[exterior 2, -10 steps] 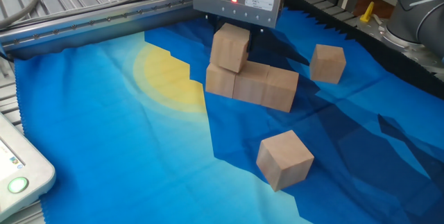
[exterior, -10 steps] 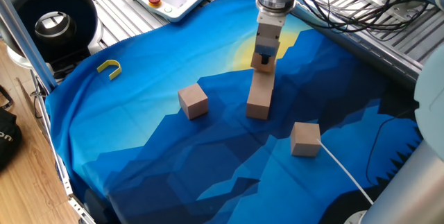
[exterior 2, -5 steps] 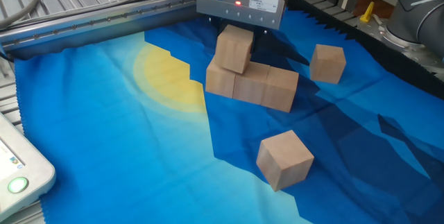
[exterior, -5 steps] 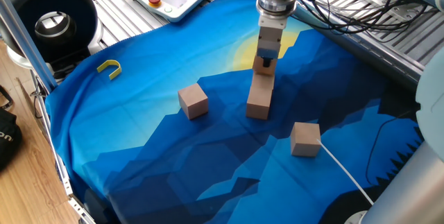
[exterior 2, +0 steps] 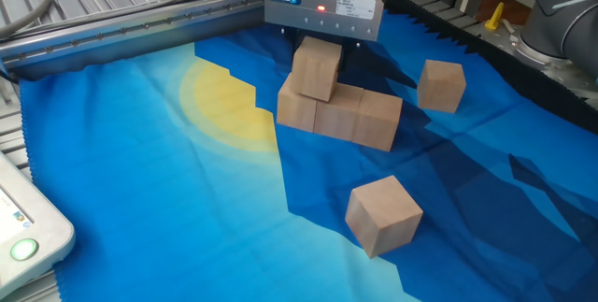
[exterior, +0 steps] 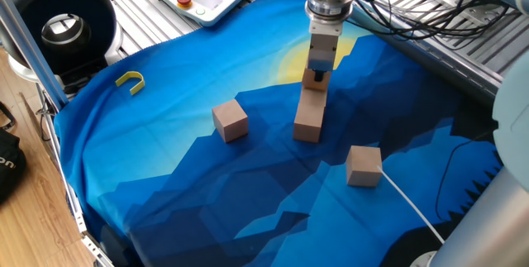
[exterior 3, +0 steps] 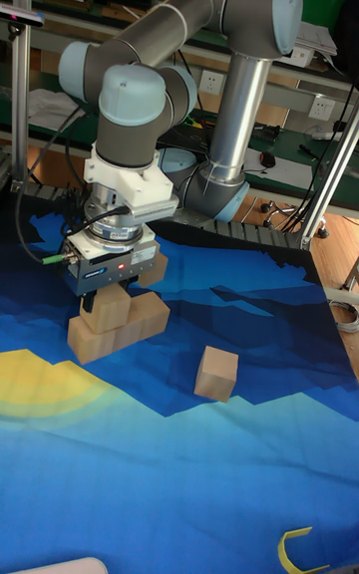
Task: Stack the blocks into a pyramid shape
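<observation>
End effector: closed on top block, holding it tilted, directly over base row
Base row: three blocks side by side on the blue cloth; top block sits on its far end, contact unclear
Loose blocks: one right of base row, apart; one nearer the camera, well apart
Yellow U-piece: far from base row, near cloth edge
</observation>
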You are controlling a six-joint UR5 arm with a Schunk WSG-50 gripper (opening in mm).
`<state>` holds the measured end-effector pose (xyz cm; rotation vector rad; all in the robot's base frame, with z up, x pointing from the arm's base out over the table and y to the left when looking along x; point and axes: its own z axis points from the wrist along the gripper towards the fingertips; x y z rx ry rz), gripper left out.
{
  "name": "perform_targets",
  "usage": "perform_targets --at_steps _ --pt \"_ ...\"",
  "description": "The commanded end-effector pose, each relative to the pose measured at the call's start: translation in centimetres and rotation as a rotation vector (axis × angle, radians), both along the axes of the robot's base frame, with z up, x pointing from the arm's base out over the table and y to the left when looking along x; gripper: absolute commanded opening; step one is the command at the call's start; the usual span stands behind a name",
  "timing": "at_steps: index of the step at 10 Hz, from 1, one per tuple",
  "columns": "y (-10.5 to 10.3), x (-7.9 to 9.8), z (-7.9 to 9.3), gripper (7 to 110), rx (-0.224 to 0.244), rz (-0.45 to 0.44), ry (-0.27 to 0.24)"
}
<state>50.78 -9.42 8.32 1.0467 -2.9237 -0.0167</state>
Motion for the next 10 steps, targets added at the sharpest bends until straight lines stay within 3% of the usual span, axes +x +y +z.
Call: perform_targets --at_steps 1,4,10 --pt "0.73 -0.14 -0.08 7 0.046 -0.029 0.012" --pt "0.63 -0.13 -0.33 7 0.064 -0.032 0.017" --pt "0.32 -0.03 -0.55 7 0.058 0.002 0.020"
